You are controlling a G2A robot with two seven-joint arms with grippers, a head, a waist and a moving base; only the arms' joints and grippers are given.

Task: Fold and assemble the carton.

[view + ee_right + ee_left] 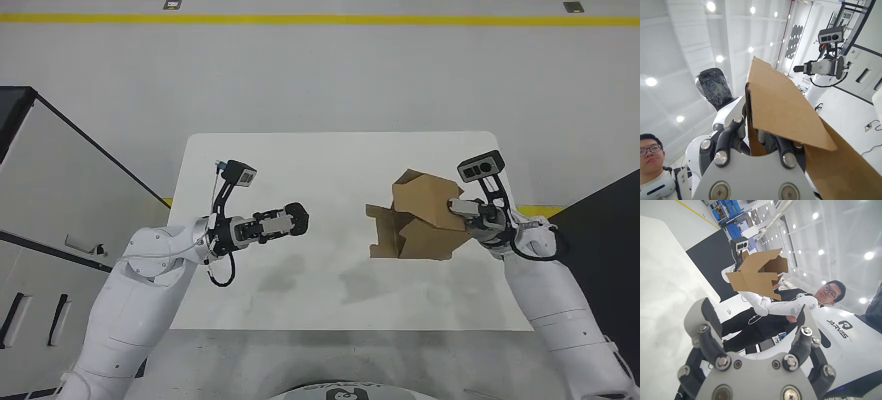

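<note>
The carton [420, 215] is pinched by one side wall in the right gripper [470, 212], whose fingers are closed on the cardboard, and it juts out from the fingertips towards the other arm, seemingly raised off the table [300, 170]. The left gripper [292, 220] sits well apart from it, facing it across the gap, jaws spread wide and nothing between them.

The step in hand looks like bringing that free gripper over to work the loose flaps while the right one steadies the body. To do it well, the right should keep a firm pinch, since one grip on a thin wall lets the whole piece swing. The left should come in wide open and take a flap close to its crease, so that it bends along the scored line and does not buckle mid-panel.

It is plain brown corrugated board, only partly formed and tilted. The end facing the left gripper gapes open, showing the hollow inside. Several flaps splay outward at different angles, one flat panel reaching farthest from the holding fingers. The edges are notched where flaps meet
</note>
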